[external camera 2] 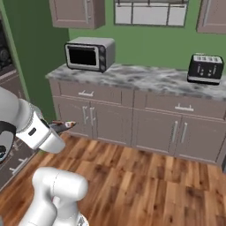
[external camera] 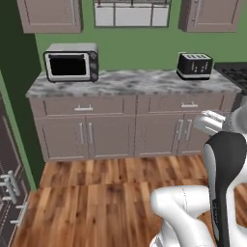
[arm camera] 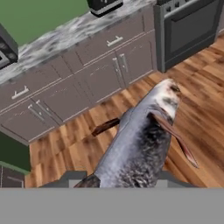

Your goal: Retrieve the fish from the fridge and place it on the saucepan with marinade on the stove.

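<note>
We hold the slim dark grey fish with lighter markings (arm camera: 140, 148) in the two-finger gripper (arm camera: 120, 180); the jaws stand part-way closed on its tail end, one dark finger tip on each flank. In the hand view the fish projects straight out from the gripper, well above the wood-plank floor (arm camera: 205, 87). In the right base view, only a thin reddish-tipped sliver of it (external camera 2: 65, 125) protrudes past the white wrist.

Risks from here, in our judgement:
- The grip sits near the tail, so most of the body overhangs. A fast swing or a sudden base stop could let the fish pivot or slide out onto the floor.
- The overhanging head could strike the grey cabinet fronts (arm camera: 87, 74) or the grey front of the black gas range (arm camera: 188, 30) as we approach, because it leads the gripper.
- The orange saucepan is not yet visible to us, so release height and alignment remain unconfirmed.

Orientation: the long axis runs along the gripper's pointing direction, tail at the fingers and head away from the hand. In the hand view the head points toward the range, with thin fins spread to either side.
</note>
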